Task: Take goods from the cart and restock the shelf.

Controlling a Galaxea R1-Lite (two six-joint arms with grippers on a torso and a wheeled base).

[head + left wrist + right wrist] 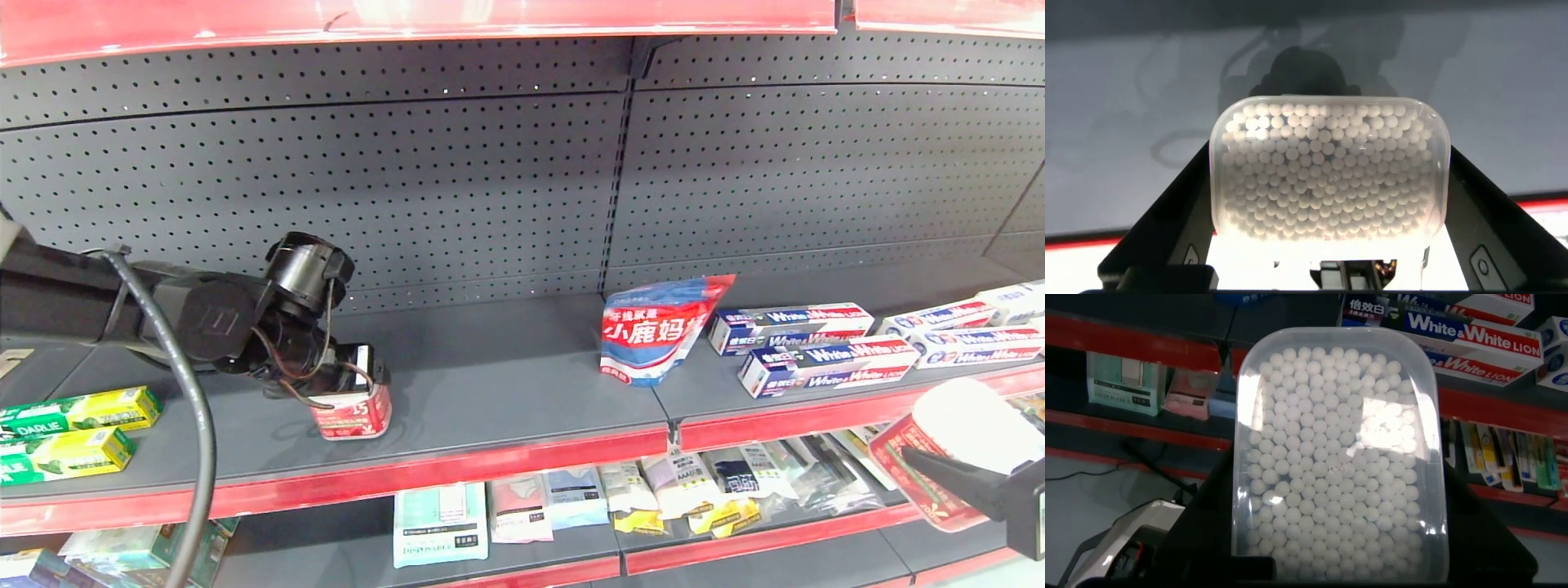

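My left gripper is shut on a box of cotton swabs with a red label. It holds the box upright at the surface of the grey shelf, left of middle and near the front edge. In the left wrist view the box's clear lid shows the white swab heads between the black fingers. My right gripper sits low at the right, in front of the shelf, shut on a second swab box. That box's lid faces the right wrist camera.
A red, white and blue pouch stands mid-shelf, with white toothpaste boxes to its right. Green and yellow toothpaste boxes lie at the far left. The lower shelf holds several flat packets. Bare shelf lies between my left gripper and the pouch.
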